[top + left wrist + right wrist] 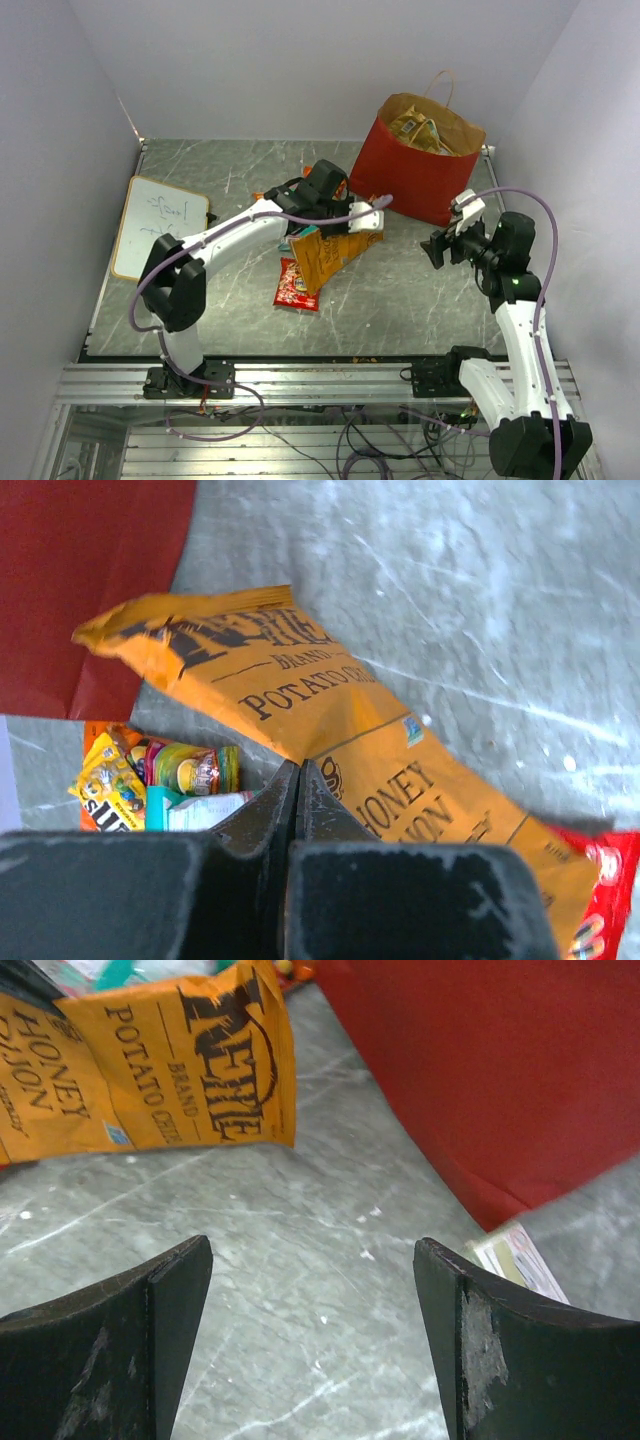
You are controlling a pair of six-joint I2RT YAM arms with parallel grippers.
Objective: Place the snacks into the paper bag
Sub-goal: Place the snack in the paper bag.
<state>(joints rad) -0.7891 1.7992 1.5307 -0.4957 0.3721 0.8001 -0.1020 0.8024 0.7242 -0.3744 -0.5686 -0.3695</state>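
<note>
The red paper bag (420, 175) stands at the back right with a tan packet (425, 130) inside; its red wall also shows in the left wrist view (80, 580) and the right wrist view (480, 1070). My left gripper (322, 236) (297, 775) is shut on the edge of the orange Kettle chip bag (325, 255) (300, 690), which also shows in the right wrist view (150, 1070). Small yellow, orange and teal candy packs (150, 780) lie beside the fingers. A small red pack (295, 287) (605, 890) lies under the Kettle bag's near end. My right gripper (440, 250) (312, 1260) is open and empty over bare table.
A flat white board (160, 225) lies at the far left. A small pale packet (515, 1260) lies by the paper bag's near corner. Grey walls close in the table on three sides.
</note>
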